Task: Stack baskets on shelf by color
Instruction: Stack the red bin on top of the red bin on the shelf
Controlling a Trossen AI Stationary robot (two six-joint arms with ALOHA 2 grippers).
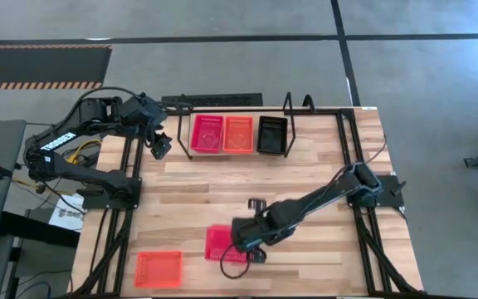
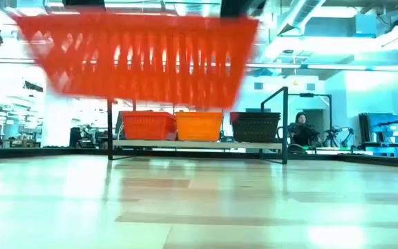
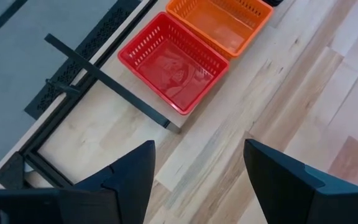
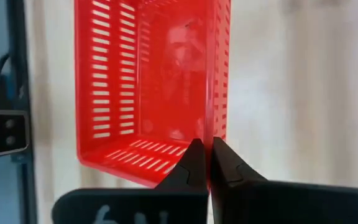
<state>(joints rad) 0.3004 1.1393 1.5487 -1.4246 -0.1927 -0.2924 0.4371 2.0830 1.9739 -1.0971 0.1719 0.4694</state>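
Observation:
A red basket [image 1: 219,242] hangs in the air near the table's near edge; my right gripper [image 4: 210,149] is shut on it. In the low view the red basket [image 2: 137,59] shows blurred, high above the tabletop. The shelf [image 1: 305,109] stands at the far edge with a red basket [image 1: 207,134], an orange basket [image 1: 239,134] and a black basket [image 1: 272,134] resting side by side on its board. Another orange basket [image 1: 158,268] lies on the table near the near-left corner. My left gripper [image 3: 197,168] hovers open just left of the shelf. My right gripper pinches the red basket's side wall [image 4: 216,124] close to a corner, with one finger inside the basket and one outside. The fingers come from above, pointing down. The basket is lifted clear of the table and stays roughly level, its opening facing up.
The black rod frame [image 3: 110,84] of the shelf passes in front of my left gripper. Bare wooden tabletop [image 1: 305,166] lies between the shelf and the near baskets. A person [image 2: 300,128] sits in the room beyond the table.

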